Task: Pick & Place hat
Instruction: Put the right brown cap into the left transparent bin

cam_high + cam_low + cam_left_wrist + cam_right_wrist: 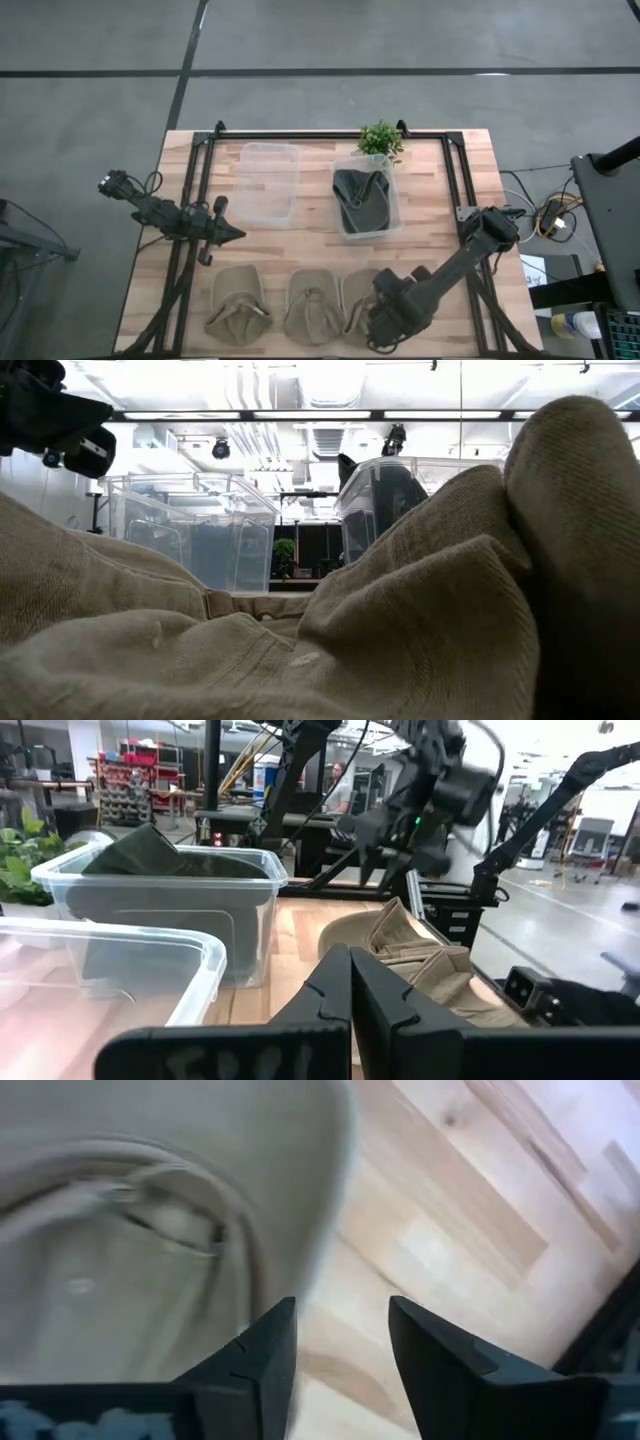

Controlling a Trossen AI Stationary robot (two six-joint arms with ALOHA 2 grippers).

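Right gripper [340,1350] spread over rightmost tan hat [358,296], brim toward bins.

Both arms are dark, near black, built of slim tubular links with bulkier blocky joints. The left arm [165,212] trails thin black cable near its base. The right arm [450,270] has a grey joint housing. Each pincer [340,1345] has flat, angular black fingers [395,1005] with stepped inner edges.
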